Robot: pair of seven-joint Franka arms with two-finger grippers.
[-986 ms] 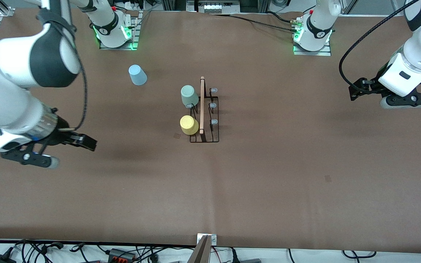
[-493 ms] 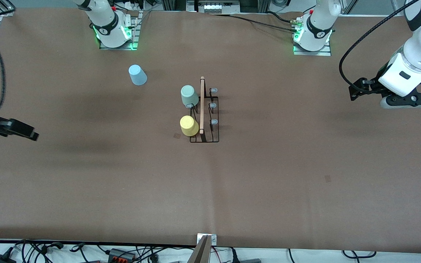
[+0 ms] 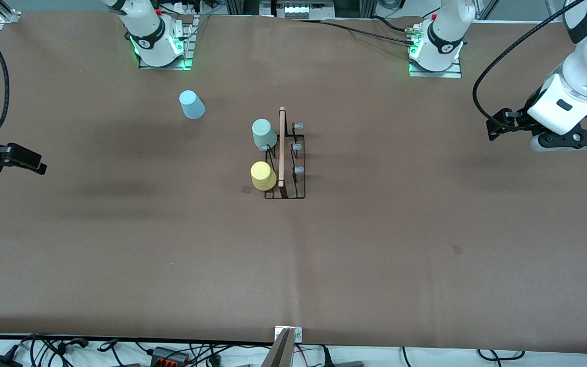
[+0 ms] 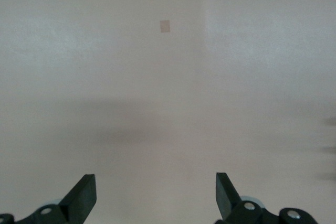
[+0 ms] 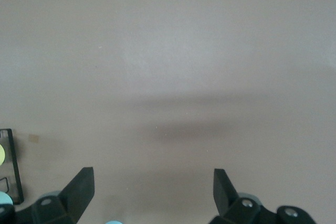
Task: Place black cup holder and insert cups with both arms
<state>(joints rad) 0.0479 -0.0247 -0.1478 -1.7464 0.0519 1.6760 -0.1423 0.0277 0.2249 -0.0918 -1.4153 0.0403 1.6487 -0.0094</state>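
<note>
The black cup holder point(image 3: 284, 192) stands at the table's middle with its wooden top bar point(image 3: 282, 148). A mint green cup point(image 3: 263, 133) and a yellow cup point(image 3: 263, 175) hang on pegs on its side toward the right arm's end. A light blue cup point(image 3: 191, 104) stands mouth-down on the table, farther from the front camera and toward the right arm's end. My left gripper point(image 4: 155, 187) is open and empty over bare table at the left arm's end point(image 3: 571, 141). My right gripper point(image 5: 152, 182) is open and empty over the table's edge at the right arm's end; its fingers show at the edge of the front view.
Three grey-tipped pegs point(image 3: 297, 147) on the holder's side toward the left arm's end carry nothing. A corner of the holder point(image 5: 11, 166) shows at the edge of the right wrist view. Cables point(image 3: 171, 351) lie along the table edge nearest the front camera.
My right arm has swung away from the holder toward its own end of the table, almost out of the front view. The left arm, the cups and the holder have not moved.
</note>
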